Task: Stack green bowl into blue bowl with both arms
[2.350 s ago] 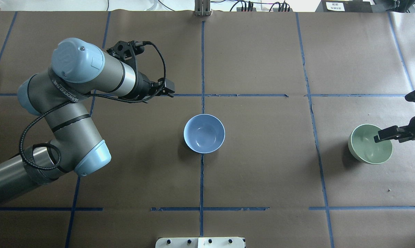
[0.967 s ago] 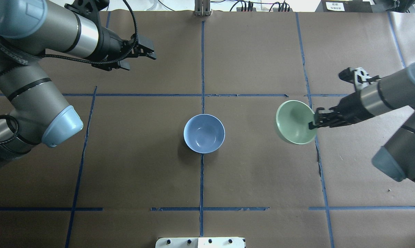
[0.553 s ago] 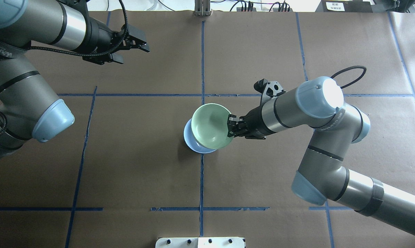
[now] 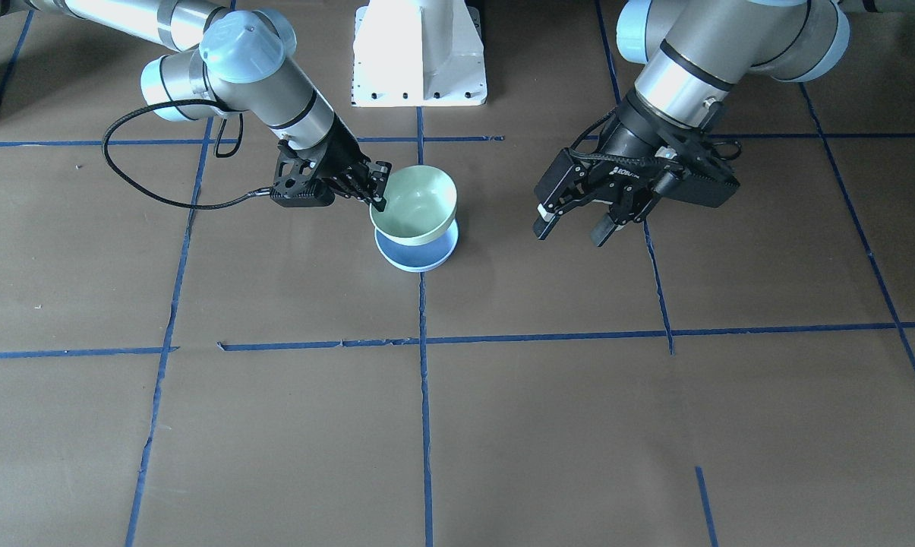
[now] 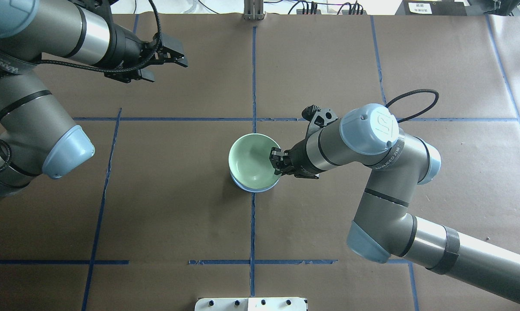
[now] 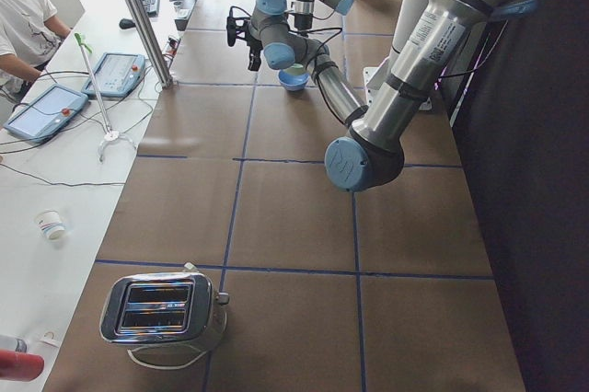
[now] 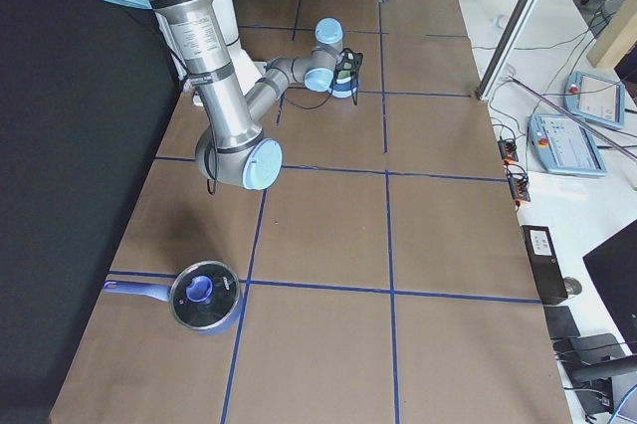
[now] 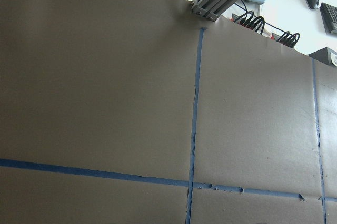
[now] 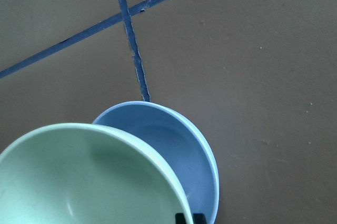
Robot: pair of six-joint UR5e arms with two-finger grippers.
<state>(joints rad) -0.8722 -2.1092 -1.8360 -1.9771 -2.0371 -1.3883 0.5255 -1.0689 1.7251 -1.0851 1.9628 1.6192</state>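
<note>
The pale green bowl (image 5: 250,160) hangs tilted over the blue bowl (image 5: 256,188), its base low in the blue bowl's mouth. I cannot tell if they touch. In the front view the green bowl (image 4: 415,199) hides most of the blue bowl (image 4: 419,257). My right gripper (image 5: 276,162) is shut on the green bowl's right rim; it also shows in the front view (image 4: 377,194). In the right wrist view the green bowl (image 9: 79,182) overlaps the blue bowl (image 9: 176,145). My left gripper (image 4: 571,234) is open and empty, hovering far from the bowls at the back left (image 5: 169,71).
Brown paper with blue tape lines (image 5: 253,77) covers the table. The white pedestal base (image 4: 419,53) stands at the robot's side. A toaster (image 6: 164,309) sits at the table's left end and a lidded pot (image 7: 204,297) at its right end. An operator (image 6: 18,5) sits beyond the far edge.
My right arm has carried the green bowl from the table's right side leftward to over the blue bowl. My left arm drew back to the far left, still open.
</note>
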